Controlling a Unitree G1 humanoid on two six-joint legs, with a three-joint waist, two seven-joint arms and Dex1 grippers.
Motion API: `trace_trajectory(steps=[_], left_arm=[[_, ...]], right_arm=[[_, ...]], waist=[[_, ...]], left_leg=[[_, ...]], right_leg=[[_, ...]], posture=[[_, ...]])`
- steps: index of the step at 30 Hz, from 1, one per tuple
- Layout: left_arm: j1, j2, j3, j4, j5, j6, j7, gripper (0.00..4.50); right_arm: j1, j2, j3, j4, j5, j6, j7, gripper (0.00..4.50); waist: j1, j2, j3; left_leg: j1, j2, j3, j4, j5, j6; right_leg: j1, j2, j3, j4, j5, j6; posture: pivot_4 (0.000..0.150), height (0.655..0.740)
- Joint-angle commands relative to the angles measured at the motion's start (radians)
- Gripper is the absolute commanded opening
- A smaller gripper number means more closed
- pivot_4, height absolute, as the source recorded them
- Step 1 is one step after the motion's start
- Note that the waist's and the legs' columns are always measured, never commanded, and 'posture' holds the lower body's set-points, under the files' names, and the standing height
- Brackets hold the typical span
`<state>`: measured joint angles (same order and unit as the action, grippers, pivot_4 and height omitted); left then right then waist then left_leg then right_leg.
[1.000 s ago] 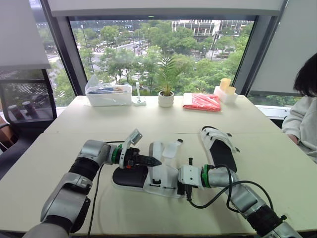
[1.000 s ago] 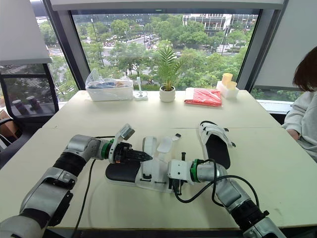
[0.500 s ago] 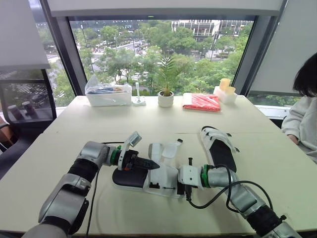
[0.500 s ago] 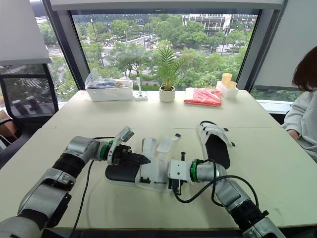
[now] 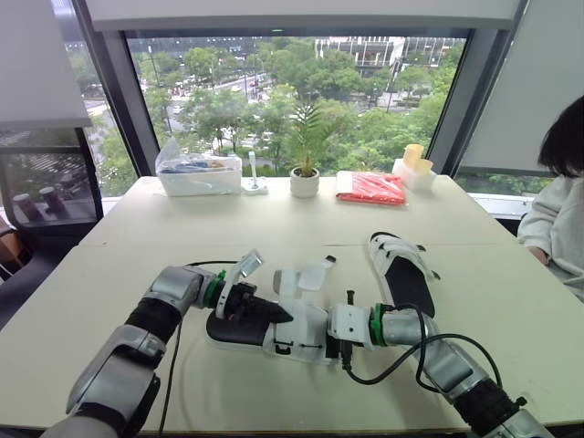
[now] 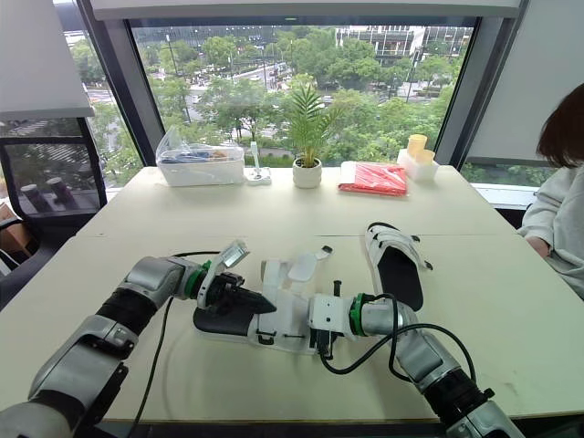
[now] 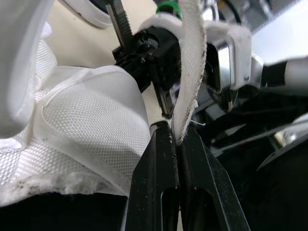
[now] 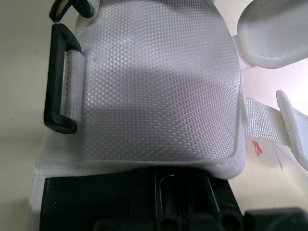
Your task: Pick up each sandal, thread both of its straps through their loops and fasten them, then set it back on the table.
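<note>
The left gripper (image 7: 177,137) is pinched narrow on a thin white strap (image 7: 190,67), and I judge the step goes best by holding close to the tip and drawing it straight toward the black loop (image 8: 58,82) without a twist. The sandal (image 5: 306,321), white mesh over a dark sole, lies on the table (image 5: 137,237) between the two grippers, the right gripper (image 5: 330,330) against its side with its hold unclear; the second sandal (image 5: 401,274) lies beyond, well apart.

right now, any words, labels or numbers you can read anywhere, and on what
No text can be read anywhere.
red packet: any print is too small to read.
red mark beside the sandal: too small to read as a letter or number.
</note>
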<state>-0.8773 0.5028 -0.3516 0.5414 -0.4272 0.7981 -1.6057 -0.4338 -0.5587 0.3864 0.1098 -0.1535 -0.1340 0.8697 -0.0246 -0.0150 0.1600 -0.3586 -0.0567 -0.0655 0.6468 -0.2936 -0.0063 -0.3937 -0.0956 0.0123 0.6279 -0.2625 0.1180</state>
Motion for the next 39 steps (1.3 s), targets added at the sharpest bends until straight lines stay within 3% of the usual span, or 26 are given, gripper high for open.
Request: trace_trajectory(steps=[1, 3, 6, 12, 13, 14, 20, 27, 39], left_arm=[[0.041, 0.043, -0.038, -0.073, -0.003, -0.058, -0.009, 0.04], [0.061, 0.061, -0.050, -0.097, -0.010, -0.066, -0.009, 0.04], [0.073, 0.098, -0.056, -0.123, -0.040, -0.053, -0.009, 0.78], [0.127, 0.209, -0.016, -0.201, -0.094, -0.116, -0.009, 3.82], [0.146, 0.227, -0.008, -0.225, -0.101, -0.140, -0.009, 4.28], [0.171, 0.237, 0.003, -0.250, -0.094, -0.177, -0.009, 4.40], [0.337, 0.190, 0.060, -0.325, -0.016, -0.426, 0.047, 4.40], [0.447, 0.096, 0.095, -0.350, 0.045, -0.583, 0.155, 4.40], [0.439, 0.139, 0.185, -0.386, 0.017, -0.555, 0.159, 4.40]], right_arm=[[0.041, 0.000, 0.053, 0.071, -0.071, 0.052, 0.006, 0.00], [0.042, 0.001, 0.053, 0.070, -0.072, 0.053, 0.005, 0.00], [0.042, 0.002, 0.054, 0.071, -0.072, 0.052, 0.004, 0.00], [0.041, 0.008, 0.056, 0.080, -0.073, 0.047, -0.001, 0.00], [0.040, 0.009, 0.056, 0.083, -0.073, 0.045, -0.002, 0.00], [0.038, 0.010, 0.056, 0.086, -0.074, 0.043, -0.002, 0.00], [0.029, 0.019, 0.054, 0.100, -0.078, 0.037, -0.006, 0.00], [0.027, 0.024, 0.050, 0.104, -0.081, 0.035, -0.005, 0.00], [0.035, 0.018, 0.044, 0.096, -0.081, 0.038, 0.001, 0.00]], waist=[[0.000, 0.000, 0.000], [0.000, 0.000, 0.000], [0.000, 0.000, 0.000], [0.000, 0.000, 0.000], [-0.001, 0.000, 0.000], [-0.001, 0.000, 0.000], [0.000, 0.000, 0.000], [0.005, 0.000, -0.001], [0.005, 0.000, -0.002]], left_leg=[[0.000, 0.000, 0.000, 0.000, 0.000, 0.000], [0.000, 0.000, 0.000, 0.000, 0.000, 0.000], [0.000, 0.000, 0.000, 0.000, 0.000, 0.000], [0.000, 0.001, 0.000, 0.000, 0.000, 0.000], [0.000, 0.001, 0.000, 0.000, 0.000, 0.000], [0.000, 0.001, 0.000, 0.000, 0.000, 0.000], [0.001, 0.001, 0.000, -0.001, 0.000, 0.000], [0.001, 0.002, 0.000, -0.001, 0.000, 0.000], [0.001, 0.002, 0.000, -0.001, 0.000, 0.000]], right_leg=[[0.000, 0.000, 0.000, 0.000, 0.000, 0.000], [0.000, 0.000, 0.000, 0.000, 0.000, 0.000], [0.000, 0.000, 0.000, 0.000, 0.000, 0.000], [0.000, 0.000, 0.000, 0.000, 0.000, 0.000], [0.000, 0.000, 0.000, 0.000, 0.000, 0.000], [0.000, 0.000, 0.000, 0.000, 0.000, -0.001], [0.000, -0.001, 0.001, -0.001, -0.001, -0.004], [0.001, -0.001, 0.001, -0.001, -0.001, -0.006], [0.000, -0.001, 0.000, -0.002, 0.000, -0.007]], posture=[[0.150, 0.7374], [0.150, 0.7374], [0.150, 0.7374], [0.150, 0.7374], [0.150, 0.7374], [0.150, 0.7374], [0.150, 0.7374], [0.150, 0.7374], [0.150, 0.7374]])
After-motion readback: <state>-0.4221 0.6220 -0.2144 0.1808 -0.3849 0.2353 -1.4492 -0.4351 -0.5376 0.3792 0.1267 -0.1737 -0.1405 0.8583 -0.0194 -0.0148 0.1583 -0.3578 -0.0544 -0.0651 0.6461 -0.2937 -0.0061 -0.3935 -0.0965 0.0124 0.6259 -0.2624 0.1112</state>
